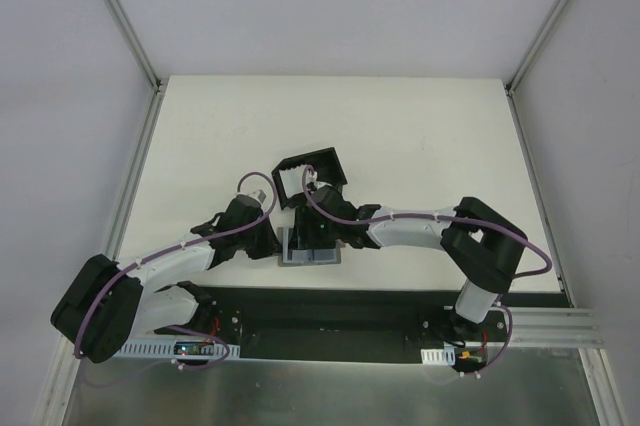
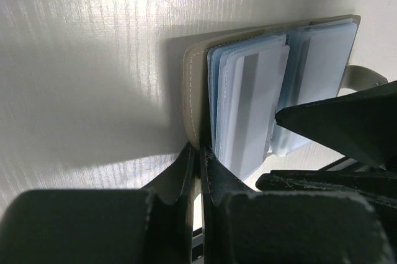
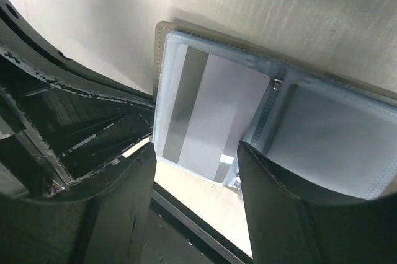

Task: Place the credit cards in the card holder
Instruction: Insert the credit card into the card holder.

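An open grey wallet (image 1: 310, 254) lies near the table's front edge, with clear sleeves inside (image 3: 335, 127). One credit card (image 3: 214, 115), pale with a grey stripe on the side shown, sits in the wallet's left sleeve (image 2: 254, 103). My left gripper (image 2: 200, 152) is shut on the edge of the wallet's cover (image 2: 192, 90). Above the wallet my right gripper (image 3: 195, 171) is open, and its fingers straddle the near end of the card. The black card holder (image 1: 312, 174) stands tilted just behind both grippers and shows a white card-like piece inside.
The dark front rail (image 1: 330, 306) with the arm bases runs right below the wallet. My two arms meet over the wallet, the left gripper (image 1: 278, 243) close beside the right gripper (image 1: 315, 236). White table (image 1: 420, 136) stretches behind and to both sides.
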{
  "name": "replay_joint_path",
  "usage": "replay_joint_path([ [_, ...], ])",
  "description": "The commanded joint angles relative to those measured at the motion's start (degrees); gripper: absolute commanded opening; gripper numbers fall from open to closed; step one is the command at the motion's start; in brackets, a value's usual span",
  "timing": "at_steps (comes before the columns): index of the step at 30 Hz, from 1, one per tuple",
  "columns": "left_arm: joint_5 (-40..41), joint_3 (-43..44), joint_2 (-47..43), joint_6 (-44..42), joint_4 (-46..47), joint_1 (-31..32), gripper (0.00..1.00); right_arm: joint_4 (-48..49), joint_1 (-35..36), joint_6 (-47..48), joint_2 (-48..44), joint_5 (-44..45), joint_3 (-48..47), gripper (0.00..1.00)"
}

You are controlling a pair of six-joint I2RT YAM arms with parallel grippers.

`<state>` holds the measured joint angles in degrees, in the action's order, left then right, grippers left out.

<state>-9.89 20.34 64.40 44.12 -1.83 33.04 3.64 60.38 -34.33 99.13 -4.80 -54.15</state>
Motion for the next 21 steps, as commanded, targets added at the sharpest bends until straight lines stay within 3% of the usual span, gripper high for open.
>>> replay_joint_path([
  [1, 3.04, -2.06, 0.73, -1.67, -5.73, 0.27, 0.00, 3.65, 0.44, 1.28, 0.27, -1.27, -2.01, 0.57],
  [10, 3.12, -2.23, 0.46, -1.84, -5.65, 0.27, 0.00, 7.08, 0.26, 3.91, 0.80, -1.44, -1.48, 0.57],
  [13, 3.39, -2.32, 0.64, -1.93, -5.65, 0.27, 0.00, 5.42, 0.35, 4.18, -1.47, 1.27, -0.35, 0.55],
  [17, 3.21, -2.50, 0.02, -1.67, -5.73, 0.27, 0.00, 0.16, -0.44, 3.31, -5.44, 7.34, 1.15, 0.61],
  [21, 3.12, -2.23, 0.46, -1.93, -5.73, 0.27, 0.00, -0.39, -0.44, 1.28, -3.43, 5.95, 1.59, 0.61],
])
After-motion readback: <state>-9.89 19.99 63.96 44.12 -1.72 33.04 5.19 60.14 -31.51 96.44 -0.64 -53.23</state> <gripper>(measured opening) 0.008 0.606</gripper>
